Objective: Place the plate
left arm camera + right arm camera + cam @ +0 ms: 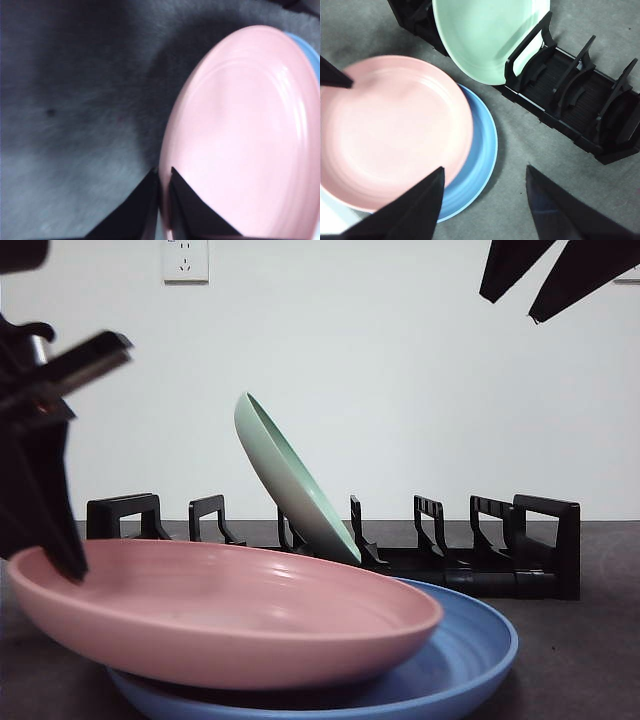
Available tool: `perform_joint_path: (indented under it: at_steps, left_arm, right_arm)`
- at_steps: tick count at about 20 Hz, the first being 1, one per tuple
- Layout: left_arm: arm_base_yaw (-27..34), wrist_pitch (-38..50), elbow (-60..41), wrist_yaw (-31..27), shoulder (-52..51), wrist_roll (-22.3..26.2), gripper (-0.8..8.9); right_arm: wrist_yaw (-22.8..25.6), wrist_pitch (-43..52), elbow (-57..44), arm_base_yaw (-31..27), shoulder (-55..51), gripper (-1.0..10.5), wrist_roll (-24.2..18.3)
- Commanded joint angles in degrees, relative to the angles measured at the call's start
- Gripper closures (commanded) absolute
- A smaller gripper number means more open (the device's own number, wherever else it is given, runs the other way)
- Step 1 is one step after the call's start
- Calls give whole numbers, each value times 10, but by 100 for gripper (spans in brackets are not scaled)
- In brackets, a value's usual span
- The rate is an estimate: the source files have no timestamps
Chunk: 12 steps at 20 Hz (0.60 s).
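A pink plate (230, 610) lies on a blue plate (470, 650) at the table's front, its left side raised a little. My left gripper (60, 550) is shut on the pink plate's left rim; the left wrist view shows its jaws (162, 172) pinched on the rim of the pink plate (245, 140). My right gripper (510, 308) hangs high at the right, open and empty. In the right wrist view (484, 169) it is above the pink plate (390, 130) and the blue plate (480, 150). A green plate (290, 480) leans in a black rack (540, 540).
The rack (580, 100) runs across the back of the table, with several free slots to the right of the green plate (485, 35). A wall socket (185, 260) is on the white wall behind. The table is dark grey felt (75, 100).
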Motion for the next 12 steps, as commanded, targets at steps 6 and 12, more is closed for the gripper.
perform_joint_path:
  at_steps: [6,12]
  left_arm:
    - [-71,48,4,-90,36,-29,798]
    - [-96,60,4,-105,40,-31,789]
  right_arm:
    - [1,5,10,5,4,691,3]
    - [1,5,10,5,4,691,3]
